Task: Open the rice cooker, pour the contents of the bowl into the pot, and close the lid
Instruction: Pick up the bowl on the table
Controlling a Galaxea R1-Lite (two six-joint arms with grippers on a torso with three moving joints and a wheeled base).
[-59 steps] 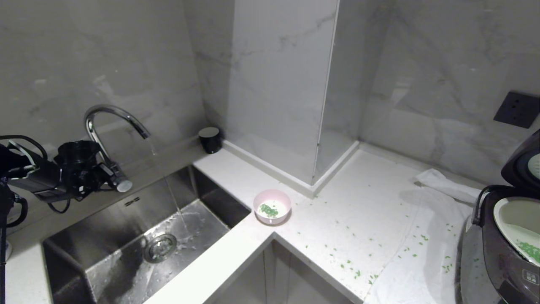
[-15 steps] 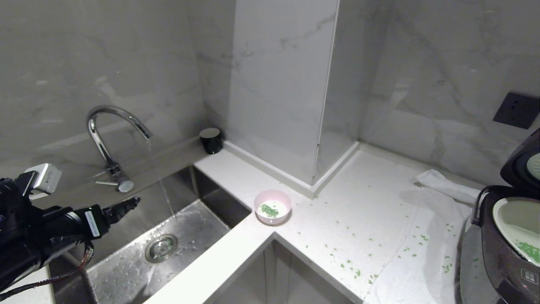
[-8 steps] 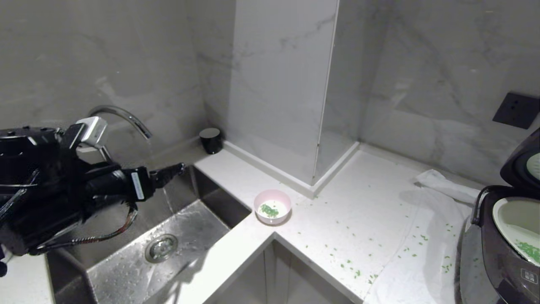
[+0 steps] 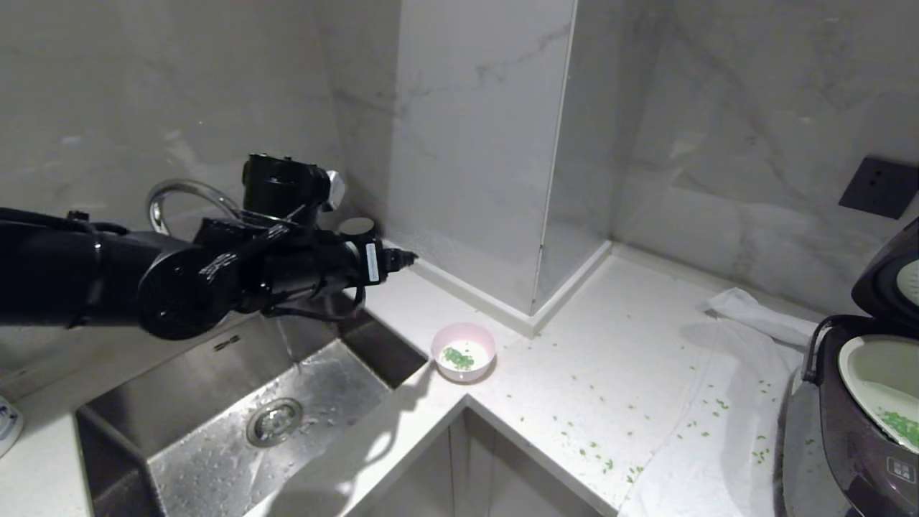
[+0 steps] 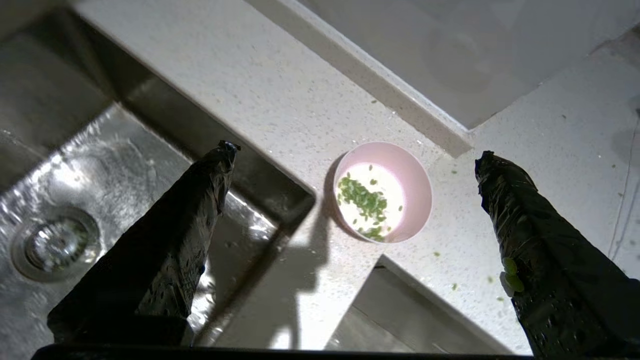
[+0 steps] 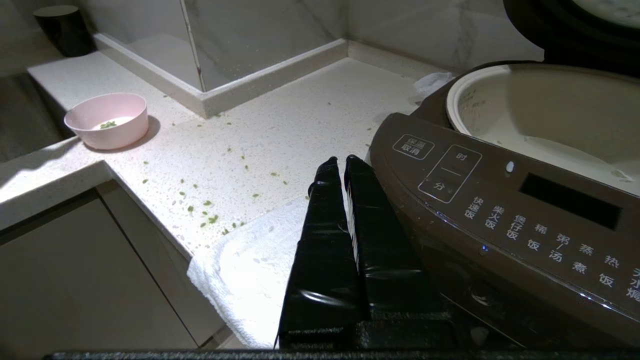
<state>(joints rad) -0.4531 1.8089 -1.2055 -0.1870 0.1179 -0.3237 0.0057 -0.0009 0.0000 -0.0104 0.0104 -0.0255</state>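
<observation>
The cooker (image 4: 861, 416) is cut off at the head view's right edge, lid (image 4: 890, 276) up. The wrist views show fingers: left gripper (image 5: 352, 152) spread wide above the bowl (image 5: 382, 192) by the sink (image 4: 237, 402), right gripper (image 6: 340, 162) clenched empty beside the cooker. The left arm has swung in from the sink's far side.

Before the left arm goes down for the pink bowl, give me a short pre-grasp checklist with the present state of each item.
1. Left gripper open, nothing between the fingers: ok.
2. Bowl upright on the counter by the sink corner, green bits inside: ok.
3. Gripper lined up over the bowl: ok in the left wrist view; it hangs well above it.
4. Lid up, pot uncovered: ok.
5. Counter clean: not ok, green bits lie scattered on it and on the white towel.
6. Right gripper shut, parked beside the rice cooker: ok.
</observation>
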